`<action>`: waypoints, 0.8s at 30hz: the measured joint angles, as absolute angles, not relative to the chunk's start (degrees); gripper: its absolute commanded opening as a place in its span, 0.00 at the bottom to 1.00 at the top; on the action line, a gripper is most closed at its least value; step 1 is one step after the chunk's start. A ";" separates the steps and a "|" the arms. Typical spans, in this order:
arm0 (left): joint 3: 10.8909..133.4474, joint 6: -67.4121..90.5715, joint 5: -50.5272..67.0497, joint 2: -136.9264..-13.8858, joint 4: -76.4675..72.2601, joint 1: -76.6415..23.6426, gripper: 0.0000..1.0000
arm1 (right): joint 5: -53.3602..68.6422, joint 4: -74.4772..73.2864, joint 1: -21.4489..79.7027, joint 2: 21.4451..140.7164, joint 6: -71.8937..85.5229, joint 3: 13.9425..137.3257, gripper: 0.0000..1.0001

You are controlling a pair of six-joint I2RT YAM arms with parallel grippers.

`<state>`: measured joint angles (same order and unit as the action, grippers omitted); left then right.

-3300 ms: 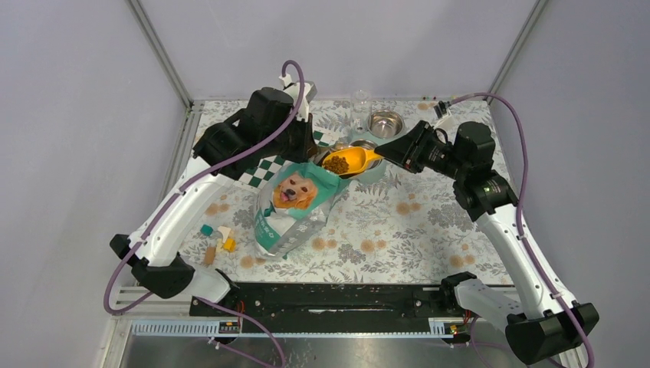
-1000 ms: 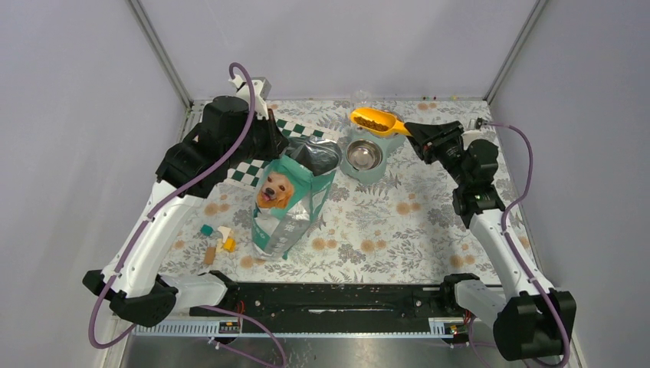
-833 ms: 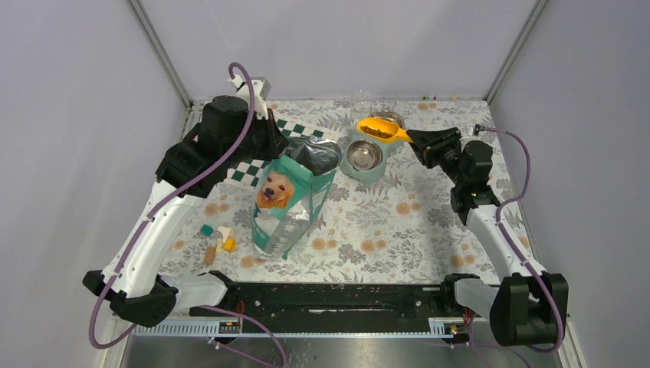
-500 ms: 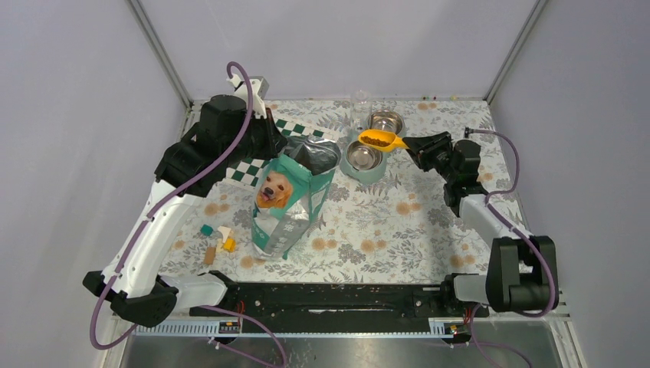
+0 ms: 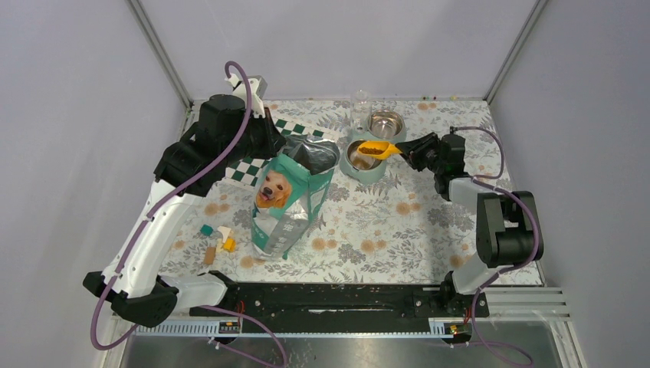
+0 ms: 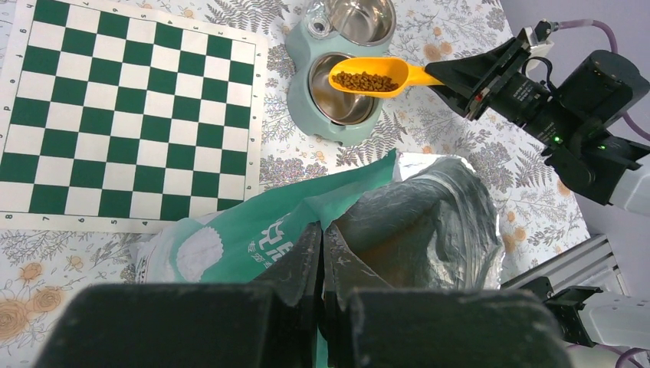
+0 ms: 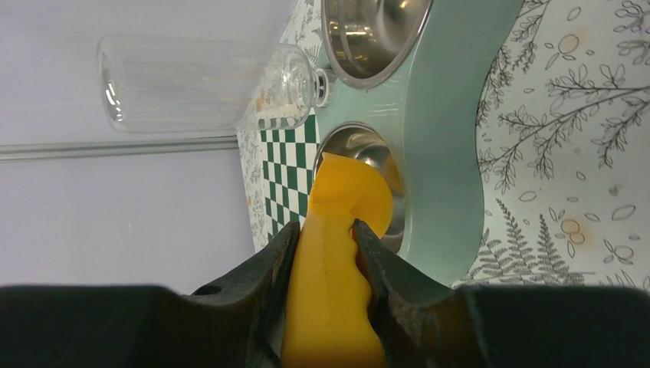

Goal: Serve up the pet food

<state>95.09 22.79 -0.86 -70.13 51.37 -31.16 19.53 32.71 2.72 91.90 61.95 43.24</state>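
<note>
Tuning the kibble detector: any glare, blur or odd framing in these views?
Top external: even soft light, sharp, but the pet food in the orange scoop is tiny. Left wrist: pellets crisp; the bag glints on its foil lining; left gripper dark and blurred up close. Right wrist: image rolled sideways, right gripper out of focus, highlights on the steel bowl, scoop's underside hides the food.

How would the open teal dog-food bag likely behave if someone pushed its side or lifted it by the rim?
Probably floppy: the bag has a crumpled foil mouth that folds where the left gripper pinches it. Likely to tip when pushed, since it stands tall on a narrow base. Possibly heavy if full, but its fill is not visible.
</note>
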 measured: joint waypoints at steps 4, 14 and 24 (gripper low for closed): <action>95.09 22.81 -0.89 -70.13 51.40 -31.03 0.00 | 18.59 32.56 4.27 95.00 59.81 45.95 0.00; 95.09 22.79 -1.41 -70.11 51.42 -30.63 0.00 | 10.94 20.23 9.17 96.25 51.37 54.74 0.00; 94.76 22.81 -1.61 -70.04 51.31 -30.30 0.00 | 3.66 4.60 14.81 96.12 39.92 65.45 0.00</action>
<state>94.76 22.81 -1.61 -70.04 51.31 -30.30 3.66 4.60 14.81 96.12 39.92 65.45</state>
